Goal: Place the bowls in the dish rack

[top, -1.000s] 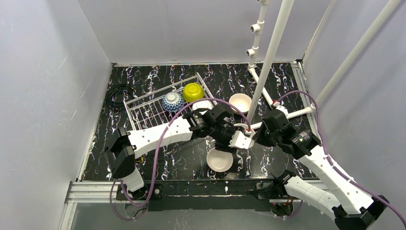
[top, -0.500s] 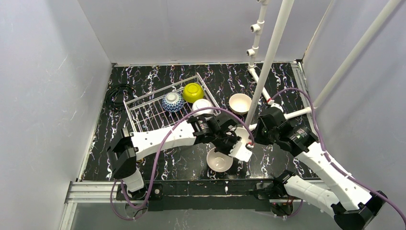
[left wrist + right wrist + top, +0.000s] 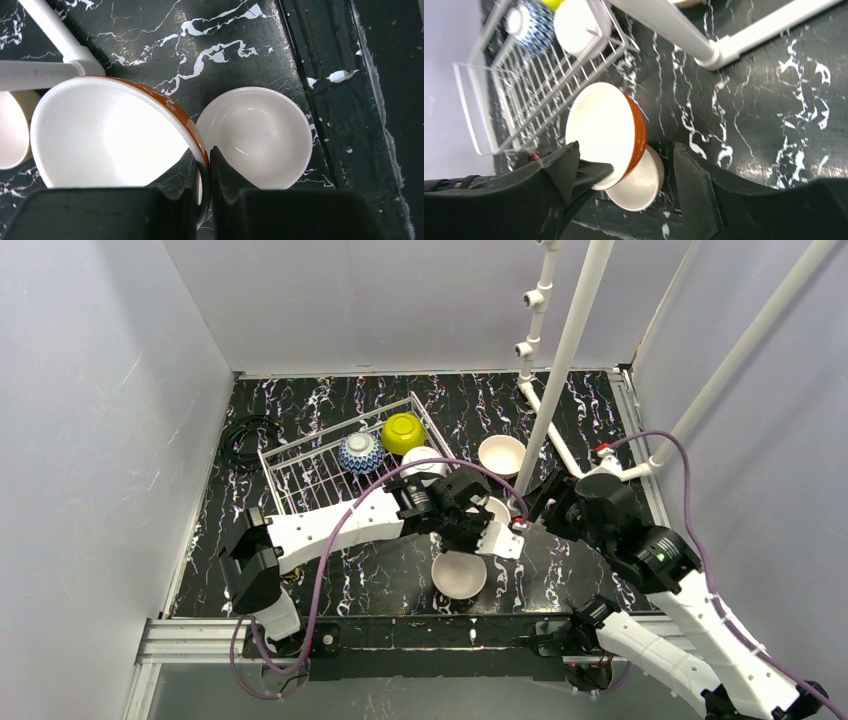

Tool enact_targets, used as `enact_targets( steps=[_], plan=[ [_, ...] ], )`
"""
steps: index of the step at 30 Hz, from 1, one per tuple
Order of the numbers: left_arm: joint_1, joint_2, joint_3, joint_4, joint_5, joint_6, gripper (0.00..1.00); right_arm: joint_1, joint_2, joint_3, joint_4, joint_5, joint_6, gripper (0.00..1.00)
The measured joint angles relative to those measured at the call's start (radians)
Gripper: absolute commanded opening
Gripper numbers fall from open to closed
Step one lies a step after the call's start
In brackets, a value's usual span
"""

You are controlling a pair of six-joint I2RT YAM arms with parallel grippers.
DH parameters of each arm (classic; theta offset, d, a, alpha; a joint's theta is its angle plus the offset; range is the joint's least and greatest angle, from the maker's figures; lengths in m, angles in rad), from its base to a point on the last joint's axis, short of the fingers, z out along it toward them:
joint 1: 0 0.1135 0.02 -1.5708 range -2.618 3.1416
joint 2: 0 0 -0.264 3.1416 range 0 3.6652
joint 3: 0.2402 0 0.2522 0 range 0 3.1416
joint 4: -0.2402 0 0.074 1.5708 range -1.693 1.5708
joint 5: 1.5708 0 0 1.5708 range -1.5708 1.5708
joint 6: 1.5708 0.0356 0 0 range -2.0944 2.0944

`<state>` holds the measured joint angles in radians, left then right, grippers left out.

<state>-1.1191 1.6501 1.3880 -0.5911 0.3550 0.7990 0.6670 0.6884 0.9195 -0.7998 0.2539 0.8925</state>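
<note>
Claw of L arm (image 3: 202, 164) clamped on orange bowl (image 3: 110, 135) rim, lower center of frame; white bowl (image 3: 255, 135) just right, on desk (image 3: 225, 30). R claw (image 3: 626, 152) spread apart.

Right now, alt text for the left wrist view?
The left hand pinches the rim of an orange bowl with a white inside. A white bowl sits beside it on the black marbled table, and a white pipe crosses the upper left.
</note>
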Motion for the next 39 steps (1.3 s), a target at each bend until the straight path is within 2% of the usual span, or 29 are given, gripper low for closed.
enact_targets(
  steps=[6,11,19,28,35,39],
  plan=[
    [0.020,-0.076,-0.045,0.057,-0.085,-0.172,0.00,0.000,-0.093,0.000,0.041,0.084,0.025,0.79],
    [0.093,-0.207,-0.155,0.209,-0.215,-0.372,0.00,0.000,-0.098,0.000,0.039,0.140,0.048,0.78],
    [0.366,-0.342,-0.239,0.392,-0.226,-0.729,0.00,0.000,-0.098,0.000,0.022,0.182,0.067,0.79],
    [0.675,-0.332,-0.242,0.435,-0.072,-1.213,0.00,0.000,-0.093,0.000,0.008,0.190,0.070,0.79],
    [0.767,-0.267,-0.294,0.549,0.087,-1.484,0.00,0.000,-0.085,0.000,-0.010,0.194,0.069,0.79],
    [0.786,-0.213,-0.323,0.605,0.130,-1.580,0.00,0.000,-0.085,-0.002,-0.016,0.198,0.069,0.80]
  ],
)
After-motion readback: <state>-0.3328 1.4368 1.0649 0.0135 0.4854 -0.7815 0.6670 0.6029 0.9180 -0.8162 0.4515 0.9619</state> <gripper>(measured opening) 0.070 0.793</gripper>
